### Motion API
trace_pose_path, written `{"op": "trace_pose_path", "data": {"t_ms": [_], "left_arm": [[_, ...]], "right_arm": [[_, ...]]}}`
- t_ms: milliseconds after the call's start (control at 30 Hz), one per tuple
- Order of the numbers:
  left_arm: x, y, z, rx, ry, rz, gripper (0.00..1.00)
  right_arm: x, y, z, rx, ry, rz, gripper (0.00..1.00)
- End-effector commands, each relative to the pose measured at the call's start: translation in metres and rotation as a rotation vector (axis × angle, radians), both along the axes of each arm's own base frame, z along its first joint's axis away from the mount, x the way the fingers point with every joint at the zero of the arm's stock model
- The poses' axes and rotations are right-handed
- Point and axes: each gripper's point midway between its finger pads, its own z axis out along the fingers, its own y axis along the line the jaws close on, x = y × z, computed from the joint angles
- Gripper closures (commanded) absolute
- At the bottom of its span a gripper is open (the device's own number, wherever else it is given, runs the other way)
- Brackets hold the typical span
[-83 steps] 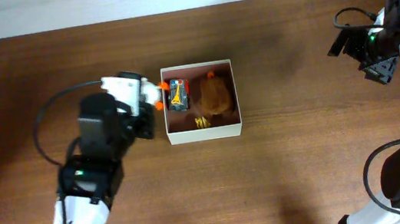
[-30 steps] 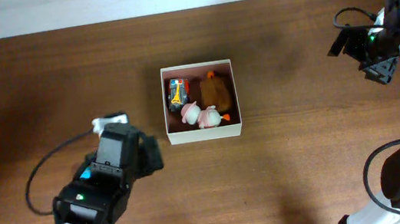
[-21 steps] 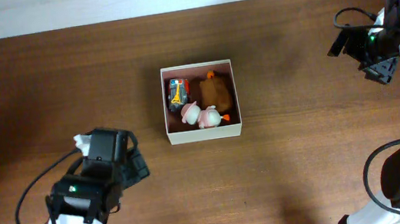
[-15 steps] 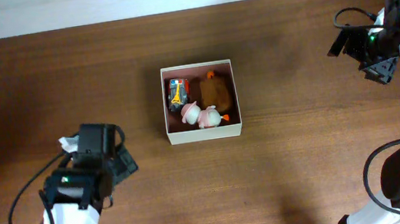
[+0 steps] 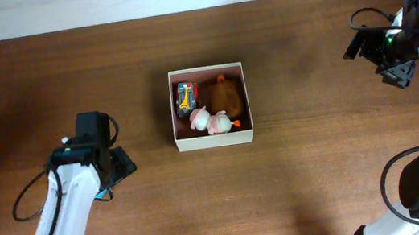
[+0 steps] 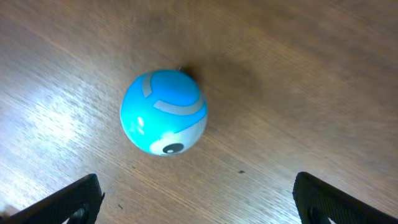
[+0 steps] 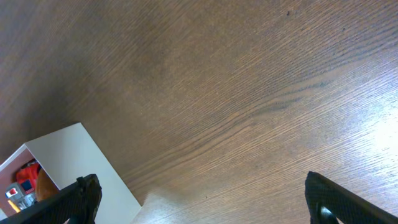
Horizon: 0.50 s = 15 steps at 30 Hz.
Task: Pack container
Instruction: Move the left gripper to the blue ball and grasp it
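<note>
Left tool (image 6: 198,202): fingers spread wide, nothing between them. Only the two dark tips show at the lower corners of the wrist view. A blue ball (image 6: 163,112) with a white patch and a dark dot rests on the bench (image 5: 323,176) ahead of the tips. It sits a little toward the left-hand tip and touches neither.

Container (image 5: 215,140): well apart from the left tool, on the side toward the right tool, and nearer the left one. Inside it are a brown toy (image 5: 225,97), a pink-and-white toy (image 5: 211,120) and a small dark toy (image 5: 185,98) with yellow and red marks.

Right tool (image 7: 205,202): fingers spread, empty, over bare bench. One white corner of the container shows close to its left-hand tip in the wrist view. In the overhead view the tool is well apart from it.
</note>
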Motion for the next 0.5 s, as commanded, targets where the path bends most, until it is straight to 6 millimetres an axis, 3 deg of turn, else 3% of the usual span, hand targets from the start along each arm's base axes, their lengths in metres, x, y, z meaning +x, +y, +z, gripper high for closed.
{"op": "trace_pose_path", "data": {"t_ms": [0, 267, 467], "left_arm": [[-0.001, 0.006, -0.008, -0.023, 0.033, 0.005, 0.00], [0.005, 0.026, -0.010, -0.024, 0.003, 0.068, 0.00], [0.025, 0.012, -0.010, -0.122, -0.084, 0.063, 0.00]], "right_arm": [[0.001, 0.000, 0.000, -0.008, 0.001, -0.003, 0.01], [0.001, 0.000, 0.000, -0.008, 0.001, -0.003, 0.01], [0.001, 0.000, 0.000, -0.008, 0.001, -0.003, 0.01]]}}
